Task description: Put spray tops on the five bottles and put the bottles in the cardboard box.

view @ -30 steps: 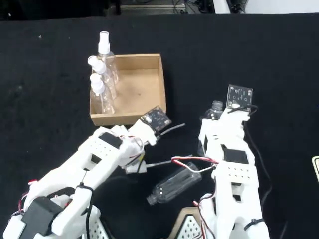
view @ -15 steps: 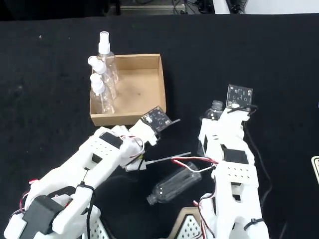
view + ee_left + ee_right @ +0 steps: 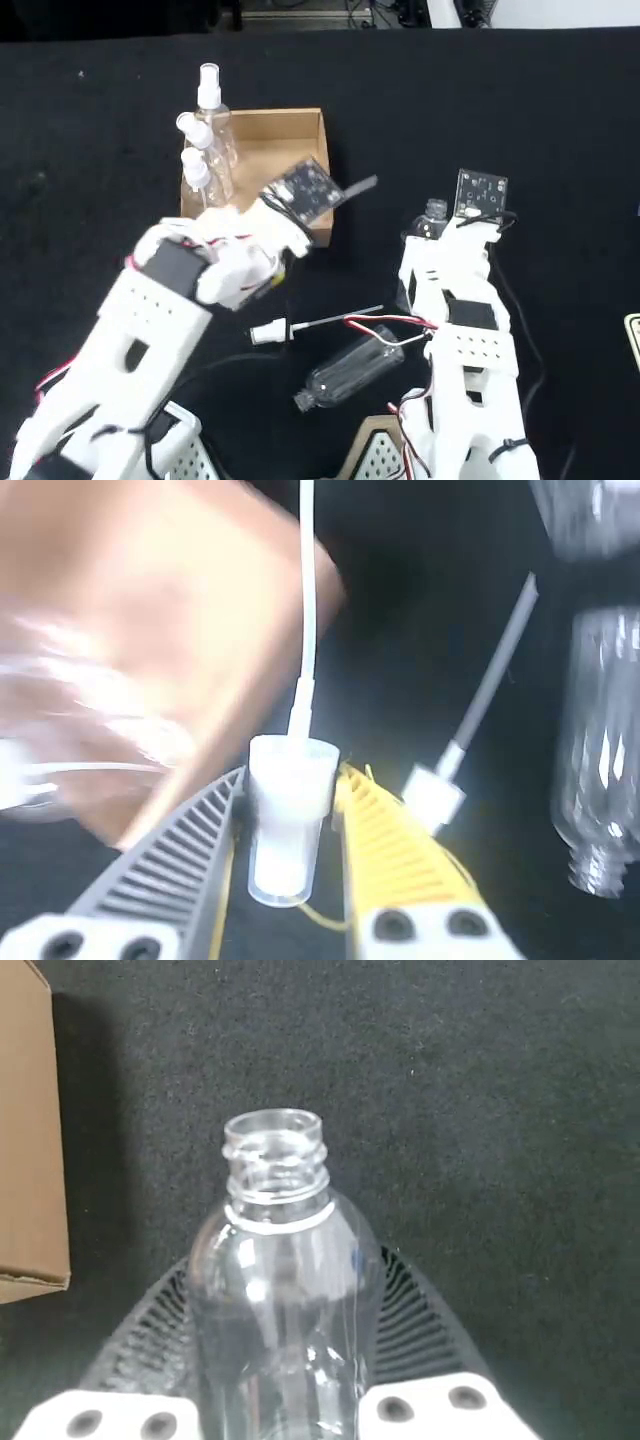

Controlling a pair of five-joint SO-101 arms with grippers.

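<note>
The left gripper (image 3: 292, 780) is clamped on a white plastic spray top (image 3: 290, 840). Its grey finger and its yellow finger press on the two sides of the cap. The thin dip tube (image 3: 305, 600) of this top points away from the gripper, toward the brown cardboard box (image 3: 290, 170). In the high view the left arm is lifted above the black desk (image 3: 540, 110), over the near right corner of the box.

The box lies on the left half of the desk, closer to the far edge. Three clear bottles with white spray tops (image 3: 200, 175) stand upright in a row at its left wall. Whether the farthest one is inside the box or just behind its far left corner, I cannot tell.

The right gripper (image 3: 285, 1270) is closed around a clear plastic bottle with an open neck (image 3: 275, 1160) and holds it upright. This bottle is near the middle of the desk, to the right of the box and apart from it.

A second white spray top (image 3: 268, 331) lies on the desk toward the front edge, between the two arms, and its tube points to the right arm. Just beside it, closer to the front edge, a second clear bottle without a top (image 3: 352, 371) lies on its side.
</note>
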